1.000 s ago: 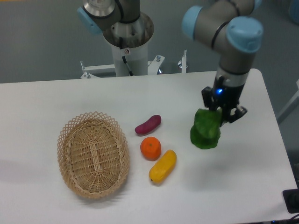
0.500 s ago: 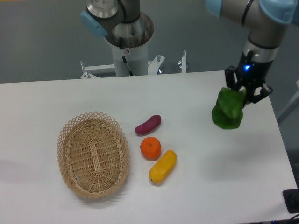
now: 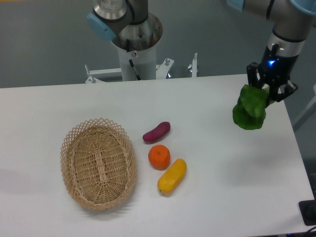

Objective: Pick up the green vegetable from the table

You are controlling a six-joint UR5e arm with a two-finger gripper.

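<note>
Compared with the frame one second earlier, the gripper (image 3: 270, 90) and the green vegetable (image 3: 250, 110) have travelled up and to the right, from above the right-centre of the table (image 3: 59, 106) to a position near its right rear corner; the other objects have not shifted. Gripper fingers are closed on the upper end of the green vegetable, which hangs clear of the tabletop; its leafy bulk lies below and to the left of the fingers. Long axis of the vegetable runs roughly top to bottom, tilted slightly, with the upper end toward the gripper and the rounded lower end pointing down and to the left; the pale stalk end cannot be made out.

Right edge of the table lies just beside the held vegetable; the rear edge is close behind it. Open white surface extends below and to the left of the vegetable, between it and the central group of objects. That group comprises a purple sweet potato (image 3: 156, 132), an orange (image 3: 159, 156) just below it, and a yellow oblong fruit (image 3: 172, 176) touching or nearly touching the orange; a wicker basket (image 3: 98, 163) stands to their left, well apart from the gripper.
</note>
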